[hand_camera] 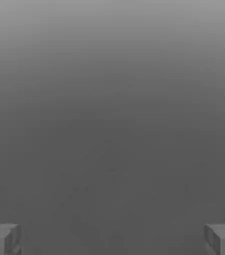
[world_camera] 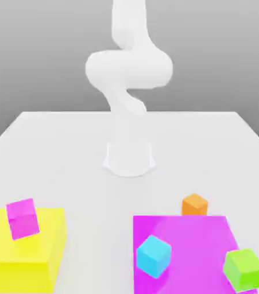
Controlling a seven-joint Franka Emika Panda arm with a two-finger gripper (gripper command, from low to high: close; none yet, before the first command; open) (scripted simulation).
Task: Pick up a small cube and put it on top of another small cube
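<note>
The small orange cube [world_camera: 194, 204] sits on the white table just behind the far edge of the large flat magenta block [world_camera: 183, 247], at the exterior view's right. On top of the yellow block [world_camera: 28, 252], at the exterior view's left, stands the small magenta-pink cube [world_camera: 22, 218], slightly tilted. The white arm [world_camera: 128, 69] rises from its base [world_camera: 129, 158] at the table's middle and goes up out of the picture. In the hand view my gripper [hand_camera: 112, 239] is open, its two grey fingertips [hand_camera: 2, 238] far apart with nothing between them, facing a plain grey background.
A cyan cube [world_camera: 153, 255] and a green cube [world_camera: 243, 269] rest on the flat magenta block. The white table [world_camera: 68, 149] stretches around the base, with free room between the yellow and magenta blocks.
</note>
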